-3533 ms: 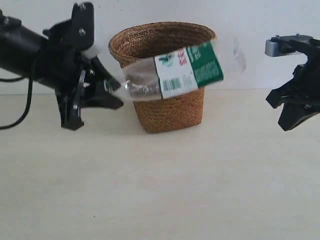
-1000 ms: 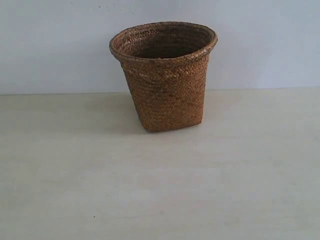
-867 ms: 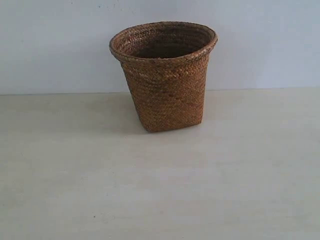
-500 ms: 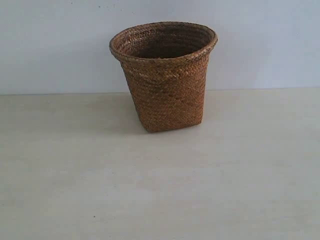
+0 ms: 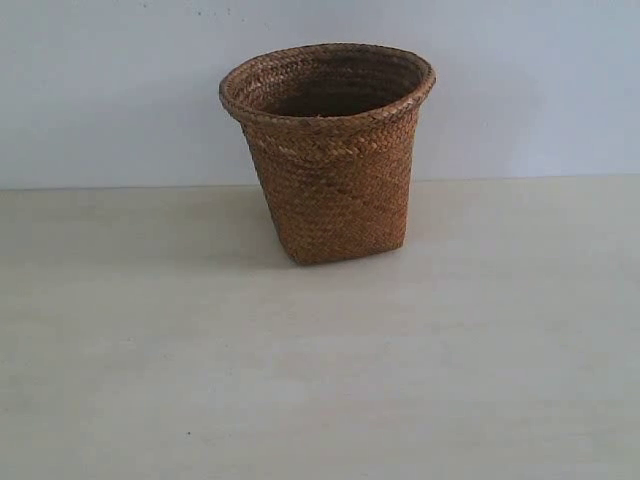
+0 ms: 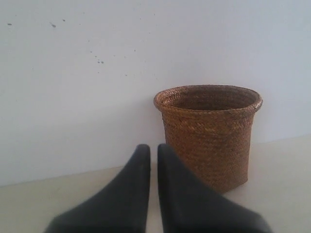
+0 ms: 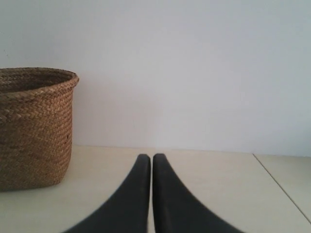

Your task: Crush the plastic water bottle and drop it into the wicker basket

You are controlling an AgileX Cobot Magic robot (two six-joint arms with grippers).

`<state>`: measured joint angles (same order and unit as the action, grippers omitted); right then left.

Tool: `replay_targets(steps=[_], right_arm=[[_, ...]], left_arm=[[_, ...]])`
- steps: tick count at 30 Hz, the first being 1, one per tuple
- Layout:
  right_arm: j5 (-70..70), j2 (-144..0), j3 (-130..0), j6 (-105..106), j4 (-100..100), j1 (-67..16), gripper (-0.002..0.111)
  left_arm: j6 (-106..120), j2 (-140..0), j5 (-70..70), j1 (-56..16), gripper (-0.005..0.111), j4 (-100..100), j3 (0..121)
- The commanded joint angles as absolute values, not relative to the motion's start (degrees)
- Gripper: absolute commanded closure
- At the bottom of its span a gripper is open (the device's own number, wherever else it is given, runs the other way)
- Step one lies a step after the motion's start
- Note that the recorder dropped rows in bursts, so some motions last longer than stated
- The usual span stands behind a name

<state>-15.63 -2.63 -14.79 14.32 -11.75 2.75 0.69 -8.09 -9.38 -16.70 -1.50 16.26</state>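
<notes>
The brown wicker basket (image 5: pixel 330 150) stands upright on the pale table, against the white wall. No plastic water bottle shows in any view; the basket's inside is hidden below its rim. Neither arm appears in the exterior view. In the left wrist view my left gripper (image 6: pixel 153 148) is shut with nothing between its black fingers, and the basket (image 6: pixel 209 133) stands beyond it, a little to one side. My right gripper (image 7: pixel 152 158) is shut and empty too, high over the table, with the basket (image 7: pixel 34 126) off to its side.
The pale tabletop (image 5: pixel 320 370) stretches in front of the basket. A white wall (image 5: pixel 110 90) backs the scene. A table edge or seam (image 7: pixel 282 187) runs near the right gripper's far side.
3.5 s ago the left gripper held the bottle in front of the basket and the right gripper hovered open. Now both arms are out of the exterior view and the bottle is unseen.
</notes>
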Motion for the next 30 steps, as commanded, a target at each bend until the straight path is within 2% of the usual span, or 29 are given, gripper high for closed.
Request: replay_targets(steps=[1,21,30], right_arm=[[-15.8,-2.4,-13.8,13.8,-12.6,2.9,0.108],[-16.6,-2.4,-13.8,13.8,-12.6,2.9,0.108],[-16.6,-2.4,-13.8,13.8,-12.6,2.9,0.108]], left_arm=[[0.0,-7.9,-7.6,-16.6,0.102,-2.1,15.6],[0.3,-7.7,-7.9,-16.6,0.102,-2.1,15.5],[0.4,-2.0,-7.5,-13.6,0.102,-1.0,8.2]])
